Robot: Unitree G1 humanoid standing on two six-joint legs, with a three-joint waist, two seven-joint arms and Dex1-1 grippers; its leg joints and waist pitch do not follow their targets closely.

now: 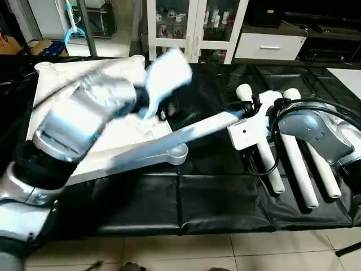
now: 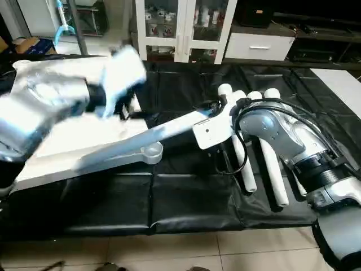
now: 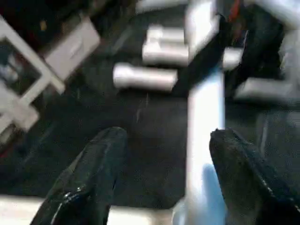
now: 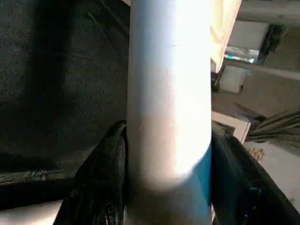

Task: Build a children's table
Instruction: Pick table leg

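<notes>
**Observer:** Where's the tabletop right now?

**Operator:** I see the tabletop [image 1: 121, 132] lying flat on the black-covered worktop [image 1: 214, 206], on my left half of the scene. One round corner socket [image 1: 44, 68] shows at its far left corner.

**Observer:** And the legs?

**Operator:** One leg [image 1: 169, 144] is held slanted above the tabletop's near right corner, its far end [image 1: 176, 153] in the air. The other three legs [image 1: 293, 149] lie side by side on the worktop to the right, beneath my right forearm.

**Observer:** What's the right gripper doing?

**Operator:** My right gripper [image 4: 166, 154] is clamped on the slanted leg. In the right wrist view, both black fingers [image 4: 101, 178] press against the tube's sides, one on each side. From the head camera, the grip sits at the leg's upper right end.

**Observer:** The left?

**Operator:** My left gripper [image 3: 161, 164] hangs over the tabletop with its fingers spread apart, holding nothing. In the left wrist view the slanted leg runs just beside one finger [image 3: 243, 173], but I can't tell whether they touch. The left arm is blurred in the head camera.

**Observer:** Anything behind?

**Operator:** A white glass-door cabinet [image 1: 194, 28] stands beyond the worktop.
</notes>
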